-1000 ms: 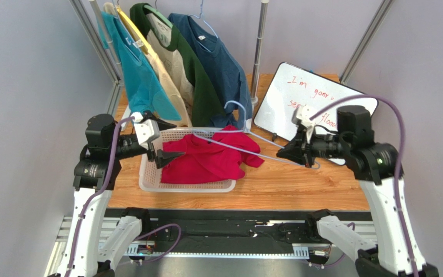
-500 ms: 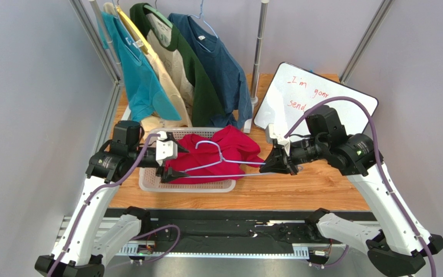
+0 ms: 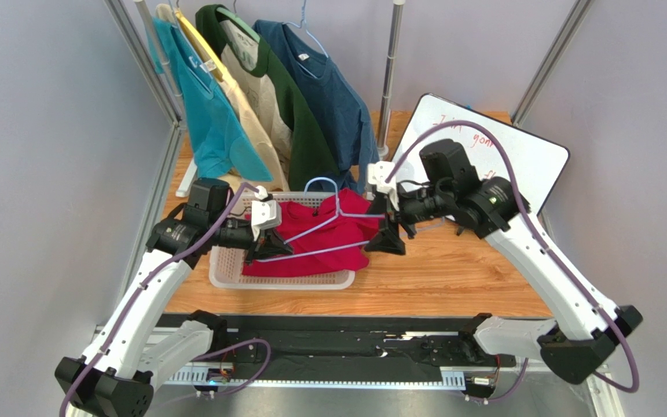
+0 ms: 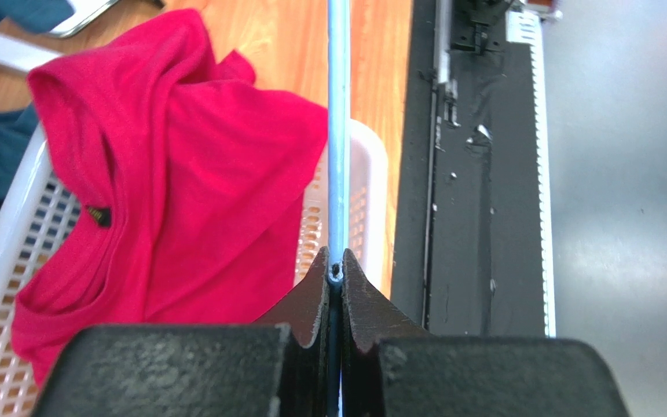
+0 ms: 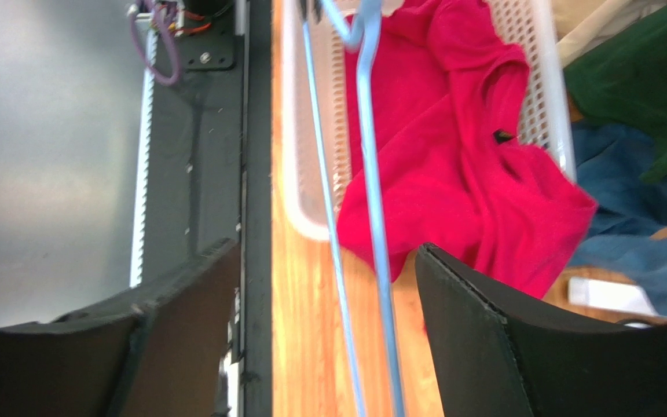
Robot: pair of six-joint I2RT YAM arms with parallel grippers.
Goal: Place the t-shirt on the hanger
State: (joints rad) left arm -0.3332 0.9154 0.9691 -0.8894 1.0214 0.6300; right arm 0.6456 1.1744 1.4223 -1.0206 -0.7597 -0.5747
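Holding the hanger (image 4: 338, 130) by one end, the left gripper (image 4: 335, 271) has both fingers pinched tight on the thin blue wire. The wire runs straight out from the fingertips in the left wrist view.

The right gripper (image 5: 326, 250) stands with its fingers wide apart. Two hanger wires pass through the gap, and neither finger looks to be touching them. So the left arm alone carries the hanger.

In the top view the hanger's long axis runs roughly left to right, from the left fingertips toward the right ones. The hook points away from the arm bases.

The t-shirt (image 4: 172, 174) lies crumpled in the white basket (image 3: 276, 281), directly under the hanger, with one part spilling over the basket's right end onto the wooden table (image 3: 450, 278). The collar with its dark tag (image 4: 98, 215) faces up, on the far side of the held wire. None of the hanger is inside the shirt yet, so threading is not started.

Key relation: the shirt is below and just beyond the hanger bar, and the collar is off to the side of the wire rather than in line with its free end. The left arm's base is nearer the basket, but that arm is busy. The right is free and its fingers are around the hanger's wires, well above the shirt. It is likely about to close on the hanger and take it over from the left gripper.
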